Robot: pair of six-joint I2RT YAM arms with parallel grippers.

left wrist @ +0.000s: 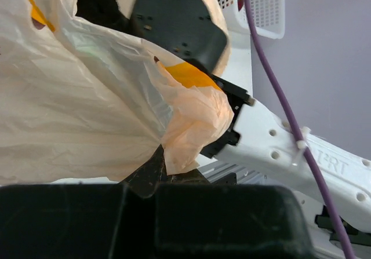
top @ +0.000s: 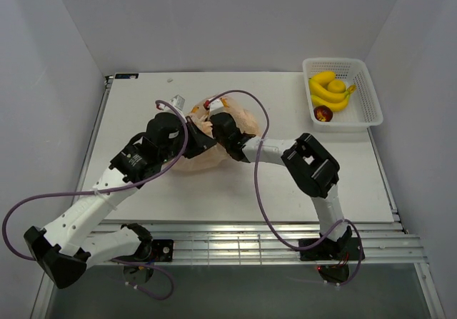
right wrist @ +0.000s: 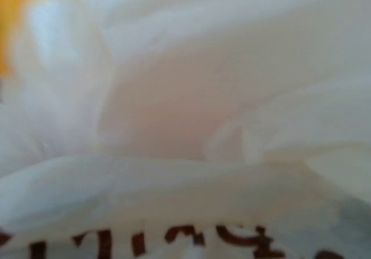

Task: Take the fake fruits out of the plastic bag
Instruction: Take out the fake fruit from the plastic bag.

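I am watching one plastic bag sitting central on the surface, open room around it, one basket well apart at the far right corner. The left jaws and right jaws are pressing into its folds; I cannot tell their grip. The right wrist is catching only blurred plastic and lettering.

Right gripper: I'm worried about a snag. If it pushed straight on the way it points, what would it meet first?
The plastic bag. Its pale folds fill the right wrist view, blurred from closeness, so the right gripper would likely press into film at once, if it isn't touching already.
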